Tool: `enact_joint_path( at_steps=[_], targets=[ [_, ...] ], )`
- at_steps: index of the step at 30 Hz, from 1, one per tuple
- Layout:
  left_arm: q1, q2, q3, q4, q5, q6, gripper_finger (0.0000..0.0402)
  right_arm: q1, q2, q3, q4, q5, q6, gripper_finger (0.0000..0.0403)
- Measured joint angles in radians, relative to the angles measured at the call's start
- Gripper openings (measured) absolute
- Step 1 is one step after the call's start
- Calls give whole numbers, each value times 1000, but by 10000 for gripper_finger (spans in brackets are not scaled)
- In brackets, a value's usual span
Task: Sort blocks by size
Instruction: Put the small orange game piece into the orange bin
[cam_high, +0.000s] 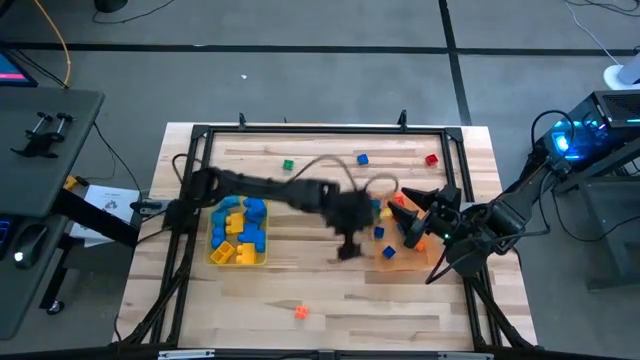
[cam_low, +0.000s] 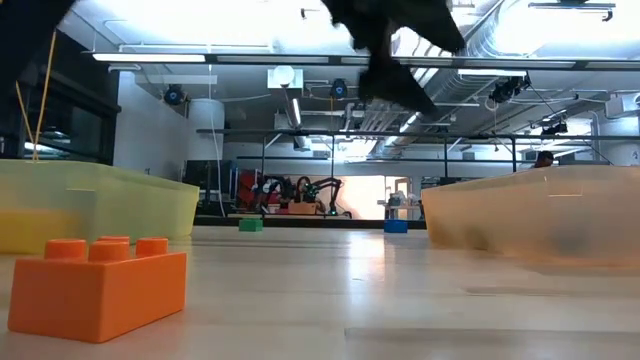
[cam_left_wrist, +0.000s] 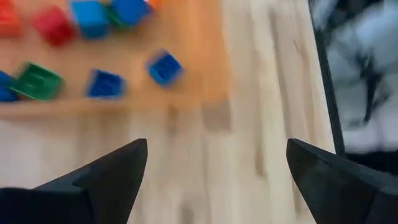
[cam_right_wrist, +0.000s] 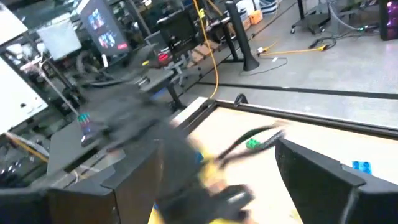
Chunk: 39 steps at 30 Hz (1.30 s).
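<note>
the yellow tray (cam_high: 214, 257) at left holds the larger blue and yellow blocks (cam_high: 240, 222). the left gripper (cam_high: 348, 250) hangs near table centre, just beside the orange tray (cam_high: 392, 259); its jaws stand wide apart and hold nothing. for the step in hand, judged a move to the next stray cube, keep the fingers spread and centre them over one block before descending. the right gripper (cam_high: 408, 225) waits open and empty over the orange tray. only the low view shows the orange brick (cam_low: 97, 283) close up; only the left wrist view resolves the tiny cubes (cam_left_wrist: 165, 67) in that tray.
</note>
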Motion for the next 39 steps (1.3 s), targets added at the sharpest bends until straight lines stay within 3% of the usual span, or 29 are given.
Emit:
enact_joint_path(
  at_steps=[7, 11, 14, 20, 27, 39],
  targets=[
    [-271, -180, -255, 109, -146, 83, 367, 0, 0, 0, -3, -63, -7, 303],
    [-388, -249, -452, 187, -282, 62, 367, 0, 0, 0, -11, -84, -17, 303],
    [-460, -267, -527, 213, -322, 27, 367, 0, 0, 0, -13, -102, -36, 303],
    [-576, -207, -544, 260, -320, -19, 367, 0, 0, 0, -17, -123, -59, 303],
    [-575, -112, -545, 309, -398, -226, 367, 1, 0, 0, -39, -138, -59, 303],
    [-586, -69, -544, 226, -401, -214, 358, 0, 0, 0, -64, -141, -59, 303]
  ],
)
